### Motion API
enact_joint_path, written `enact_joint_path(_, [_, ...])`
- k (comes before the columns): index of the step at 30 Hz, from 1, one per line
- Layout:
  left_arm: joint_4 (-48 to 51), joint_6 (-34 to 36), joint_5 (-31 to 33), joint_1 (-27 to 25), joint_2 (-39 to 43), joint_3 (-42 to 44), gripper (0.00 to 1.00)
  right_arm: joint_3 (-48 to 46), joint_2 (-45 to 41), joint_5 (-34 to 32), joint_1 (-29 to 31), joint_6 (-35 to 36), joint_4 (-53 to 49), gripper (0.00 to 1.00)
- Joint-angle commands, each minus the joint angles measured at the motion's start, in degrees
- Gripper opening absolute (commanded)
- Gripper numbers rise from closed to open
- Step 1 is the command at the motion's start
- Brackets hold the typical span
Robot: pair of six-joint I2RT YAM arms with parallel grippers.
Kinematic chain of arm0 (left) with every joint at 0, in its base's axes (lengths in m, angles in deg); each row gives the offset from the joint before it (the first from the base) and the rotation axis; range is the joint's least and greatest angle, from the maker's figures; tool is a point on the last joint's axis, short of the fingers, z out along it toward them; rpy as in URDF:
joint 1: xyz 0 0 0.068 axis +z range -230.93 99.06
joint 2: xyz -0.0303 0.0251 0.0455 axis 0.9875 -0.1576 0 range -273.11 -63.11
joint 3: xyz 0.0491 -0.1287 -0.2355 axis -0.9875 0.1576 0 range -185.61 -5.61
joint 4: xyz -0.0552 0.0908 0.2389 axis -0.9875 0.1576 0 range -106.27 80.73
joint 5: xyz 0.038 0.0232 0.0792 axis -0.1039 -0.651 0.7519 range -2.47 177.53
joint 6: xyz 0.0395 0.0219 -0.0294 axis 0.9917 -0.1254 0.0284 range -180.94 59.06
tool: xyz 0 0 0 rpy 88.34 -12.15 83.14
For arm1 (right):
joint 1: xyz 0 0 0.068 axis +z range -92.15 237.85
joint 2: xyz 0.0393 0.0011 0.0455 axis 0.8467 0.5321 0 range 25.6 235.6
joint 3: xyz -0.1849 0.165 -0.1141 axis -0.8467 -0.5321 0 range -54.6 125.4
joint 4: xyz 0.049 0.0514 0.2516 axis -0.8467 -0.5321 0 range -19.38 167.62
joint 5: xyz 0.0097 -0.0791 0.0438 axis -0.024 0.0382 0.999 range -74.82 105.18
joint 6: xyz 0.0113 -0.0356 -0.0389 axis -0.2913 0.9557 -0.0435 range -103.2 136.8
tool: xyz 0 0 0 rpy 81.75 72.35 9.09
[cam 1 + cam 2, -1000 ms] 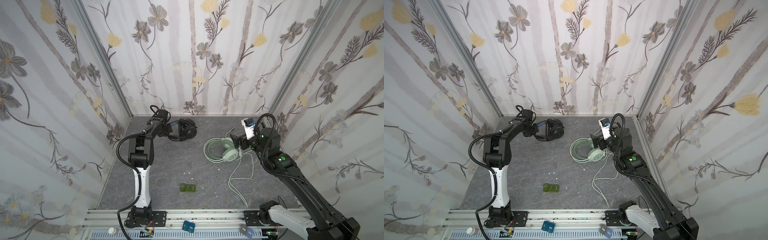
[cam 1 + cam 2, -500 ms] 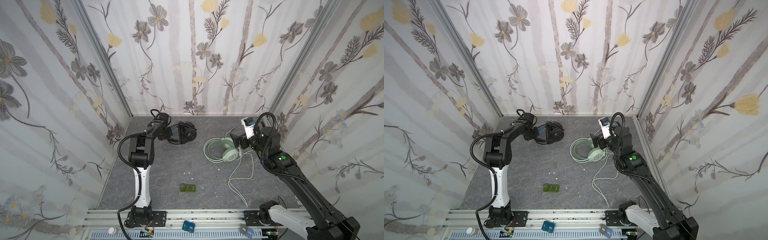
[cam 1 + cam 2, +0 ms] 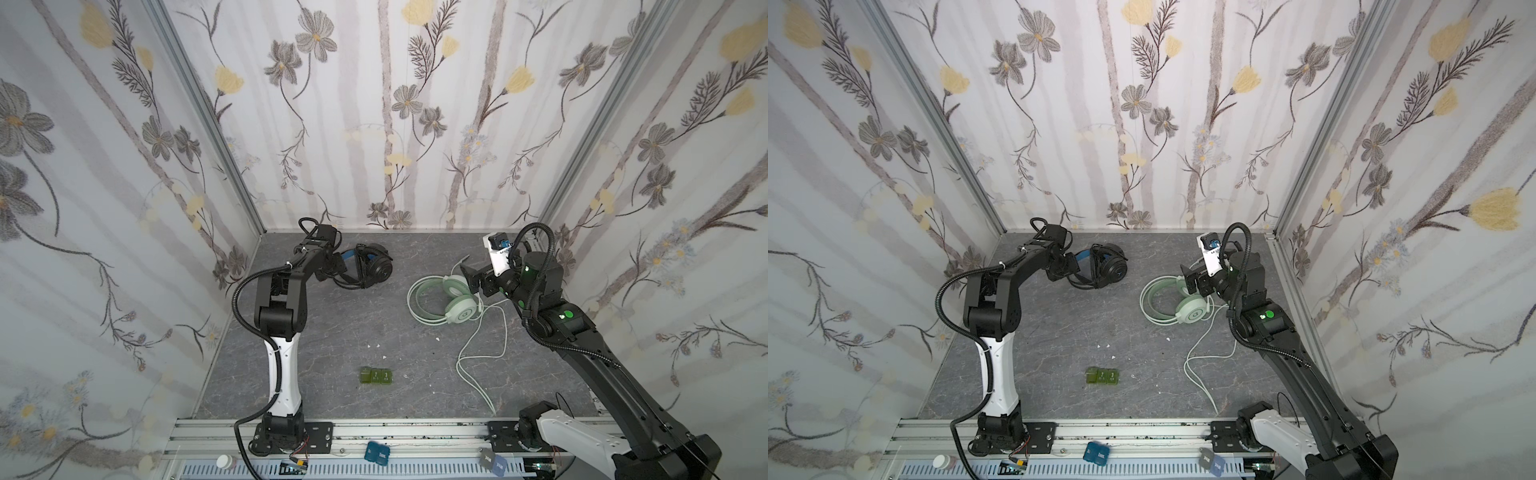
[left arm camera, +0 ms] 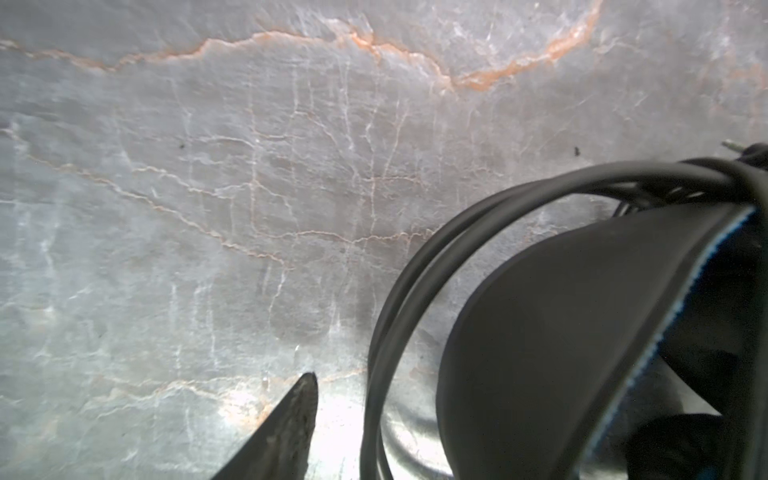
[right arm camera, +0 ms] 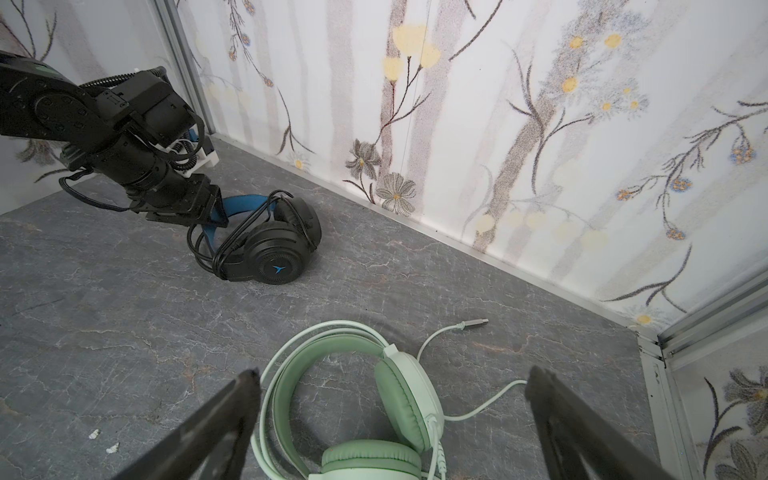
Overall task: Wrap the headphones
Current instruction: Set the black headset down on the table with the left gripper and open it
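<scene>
The black headphones (image 3: 372,270) (image 3: 1108,268) (image 5: 274,257) lie at the back left, blue inner headband up, with the black cable (image 4: 415,270) looped around them. My left gripper (image 3: 338,267) (image 3: 1073,266) (image 5: 203,208) is at that headband and open. One finger (image 4: 297,415) stands clear of the cable; the other is hidden behind the headband. The mint-green headphones (image 3: 449,299) (image 3: 1179,303) (image 5: 365,399) lie flat at the right. Their pale cable (image 3: 478,353) (image 3: 1200,361) trails loose toward the front. My right gripper (image 3: 471,276) (image 3: 1190,278) (image 5: 392,390) hovers over them, wide open and empty.
A small green box (image 3: 376,376) (image 3: 1102,376) sits near the front middle, with white crumbs (image 3: 376,345) beyond it. The green cable's plug (image 5: 473,323) rests by the back wall. Flowered walls close three sides; a metal rail (image 3: 415,428) runs along the front.
My left jaws have opened at the black headband, and the black headset has settled slightly toward the front. The right arm and the green headset have not moved.
</scene>
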Motion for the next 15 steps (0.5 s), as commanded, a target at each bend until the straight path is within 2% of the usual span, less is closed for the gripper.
enact_joint_path(1, [-0.37, -1.2, 0.99, 0.11, 1.11, 1.11, 0.63, -0.11, -0.24, 1.05, -0.01, 0.3, 1.87, 1.0])
enact_joint_path(8, [-1.0, -1.66, -0.78, 0.1, 1.23, 2.82, 0.75, -1.52, -1.42, 1.07, 0.02, 0.35, 2.14, 1.0])
enact_joint_path(15, [-2.11, -1.07, 0.16, 0.04, 4.87, 4.32, 0.76, -1.86, -1.67, 0.92, -0.03, 0.14, 2.35, 1.0])
